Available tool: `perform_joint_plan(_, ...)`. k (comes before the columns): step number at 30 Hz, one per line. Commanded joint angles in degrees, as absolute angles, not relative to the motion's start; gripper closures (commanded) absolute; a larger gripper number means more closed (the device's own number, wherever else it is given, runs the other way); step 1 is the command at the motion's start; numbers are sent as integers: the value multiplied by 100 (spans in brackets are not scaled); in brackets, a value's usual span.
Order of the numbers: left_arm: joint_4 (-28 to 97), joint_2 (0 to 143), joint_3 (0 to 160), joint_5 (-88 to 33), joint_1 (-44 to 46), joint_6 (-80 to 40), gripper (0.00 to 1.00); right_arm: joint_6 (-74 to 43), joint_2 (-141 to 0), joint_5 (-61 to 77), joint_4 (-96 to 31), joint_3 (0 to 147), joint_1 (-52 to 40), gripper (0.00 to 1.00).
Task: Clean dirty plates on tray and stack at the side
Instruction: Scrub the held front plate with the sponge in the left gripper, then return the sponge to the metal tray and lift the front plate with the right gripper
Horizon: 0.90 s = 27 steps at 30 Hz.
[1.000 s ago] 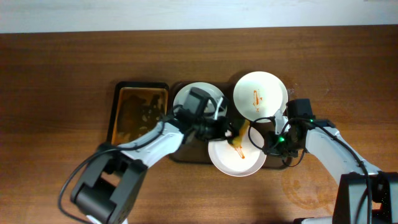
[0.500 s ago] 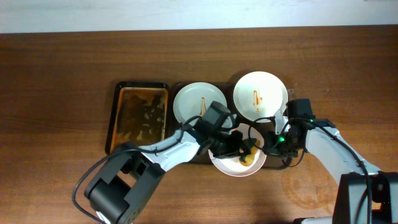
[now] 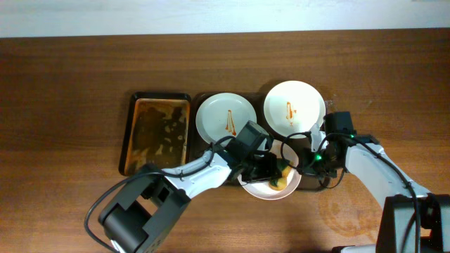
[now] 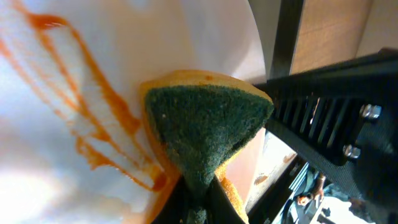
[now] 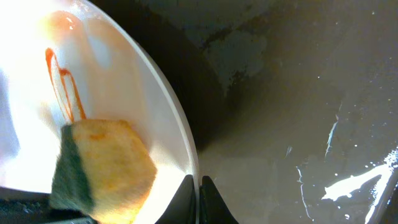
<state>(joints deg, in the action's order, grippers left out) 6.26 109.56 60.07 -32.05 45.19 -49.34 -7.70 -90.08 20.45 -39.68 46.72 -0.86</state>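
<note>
Three white plates sit on the dark-brown tray (image 3: 211,173): one at the left (image 3: 223,117) and one at the right (image 3: 294,105), both with orange sauce streaks, and a front plate (image 3: 261,190). My left gripper (image 3: 271,173) is shut on a yellow-and-green sponge (image 4: 205,124) and presses it on the front plate's streaked surface (image 4: 74,99). My right gripper (image 3: 307,163) is shut on that plate's right rim (image 5: 186,149), holding it tilted. The sponge (image 5: 102,165) also shows in the right wrist view.
A smaller black-rimmed tray (image 3: 156,132) with an orange-brown stained bottom lies left of the plates. Bare wood-grain tabletop (image 3: 63,105) spreads on both sides. A faint wet ring (image 3: 348,211) marks the table at the front right.
My left gripper has moved right and toward the front with the sponge, from the tray's middle onto the front plate. The left plate's streak is now uncovered. The right arm has not moved.
</note>
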Motion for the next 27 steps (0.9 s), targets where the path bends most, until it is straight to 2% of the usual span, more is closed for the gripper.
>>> perform_joint_plan(1, 622, 11303, 6080, -3159, 4644, -5116, 100, -770, -9037, 2038, -3983, 4753, -121, 96)
perform_joint_plan(7, 451, 11378, 6082, -2456, 4309, -5026, 100, -770, -9037, 2036, -4016, 4753, -121, 96)
perform_joint_plan(18, 19, 11378, 6082, -2401, 3754, -5028, 100, -727, -9037, 2036, -4130, 4753, -123, 96)
perform_joint_plan(24, 1236, 11373, 6082, -2399, 3693, -4952, 100, -727, -9039, 2034, -4130, 4753, -121, 96)
perform_joint_plan(27, 1317, 11281, 6082, -2414, 3566, -4652, 100, -727, -9037, 2032, -4132, 4753, -121, 96)
